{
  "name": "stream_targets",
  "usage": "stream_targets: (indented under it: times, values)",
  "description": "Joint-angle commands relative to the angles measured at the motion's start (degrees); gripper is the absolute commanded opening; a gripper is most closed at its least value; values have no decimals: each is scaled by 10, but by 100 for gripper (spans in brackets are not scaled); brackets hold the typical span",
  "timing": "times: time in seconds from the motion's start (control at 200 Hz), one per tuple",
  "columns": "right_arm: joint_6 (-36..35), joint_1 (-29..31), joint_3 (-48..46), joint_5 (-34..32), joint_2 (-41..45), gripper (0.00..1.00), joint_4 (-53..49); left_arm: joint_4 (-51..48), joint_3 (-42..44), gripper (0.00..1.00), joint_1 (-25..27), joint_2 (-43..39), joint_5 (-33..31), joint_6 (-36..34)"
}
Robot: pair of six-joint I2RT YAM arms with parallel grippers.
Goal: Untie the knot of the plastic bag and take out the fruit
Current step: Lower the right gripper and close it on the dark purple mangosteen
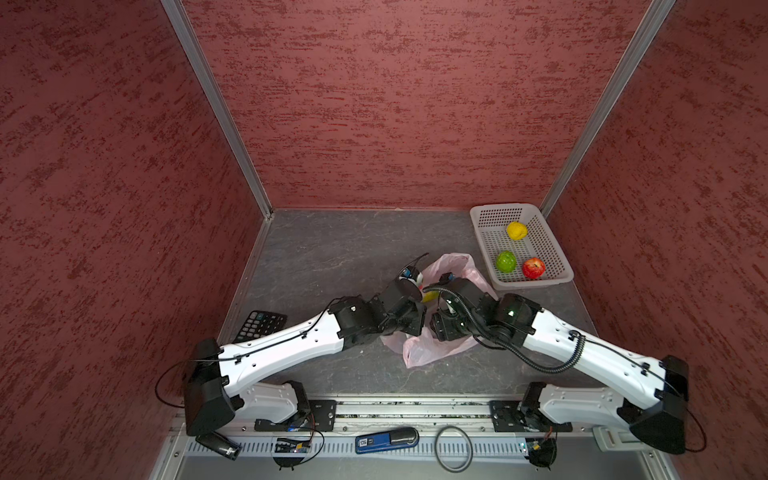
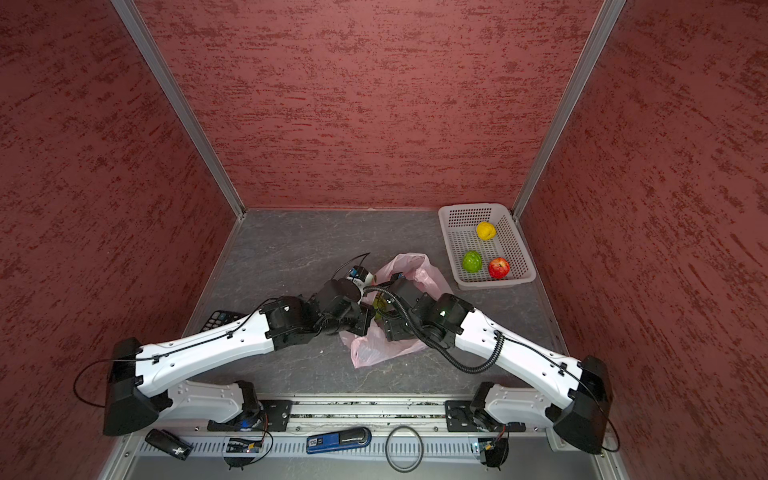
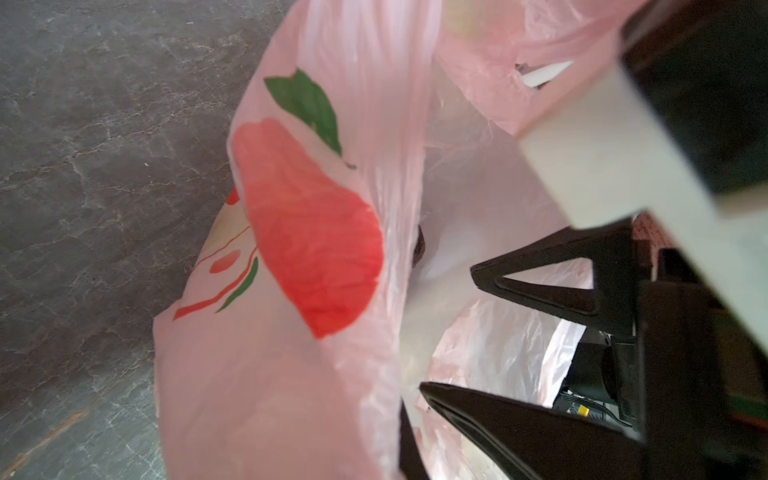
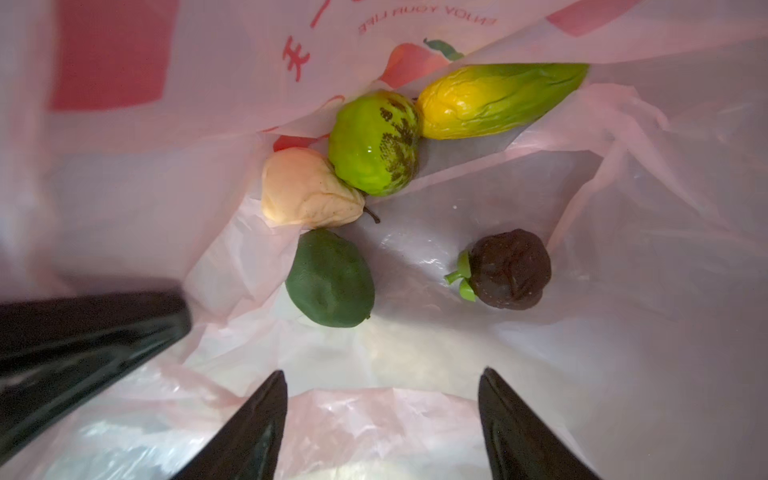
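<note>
Pretty clearly a robotics lab test booth. Three walls (image 1: pixel 415 104) of red textured panel are boxed in by bare aluminium posts (image 1: pixel 216 108), with a grey stone-look desk (image 1: pixel 332 249) at the bottom. Two white-and-black robot arms (image 1: pixel 282 353) are bolted to a metal rail (image 1: pixel 415 405) along the front edge, cables looping everywhere, and bare circuit boards (image 1: pixel 291 448) sit on a slotted cable tray (image 1: pixel 340 448). Bench clutter too: a calculator (image 1: pixel 262 326), a blue gadget (image 1: pixel 386 440), a loose black ring (image 1: pixel 454 448). The only homey stuff looks like props: a plastic bag (image 1: pixel 428 349), glossy fake-looking fruit (image 1: pixel 517 230), a white basket (image 1: pixel 498 206).
</note>
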State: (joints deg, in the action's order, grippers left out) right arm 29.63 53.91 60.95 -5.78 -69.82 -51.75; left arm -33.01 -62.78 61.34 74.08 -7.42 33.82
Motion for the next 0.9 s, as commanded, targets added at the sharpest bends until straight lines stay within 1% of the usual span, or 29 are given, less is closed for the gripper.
stream_targets:
  times: [0.0,0.291,0.466,0.661,0.842,0.892]
  values:
    - [-33,2,-11,-19,-21,75,23,2,-15,0,-3,4,-7,6]
    - [5,-16,-99,17,-39,75,88,4,5,0,3,-1,-5,24]
    - [44,-26,-155,30,-37,76,122,-3,23,0,24,10,26,37]
    - [95,-51,-170,33,-33,81,157,-10,39,0,47,18,32,53]
    - [130,-79,-153,-9,-45,84,155,-5,37,0,47,19,21,52]
    - [139,-91,-149,-11,-50,84,158,-3,31,0,48,24,22,49]
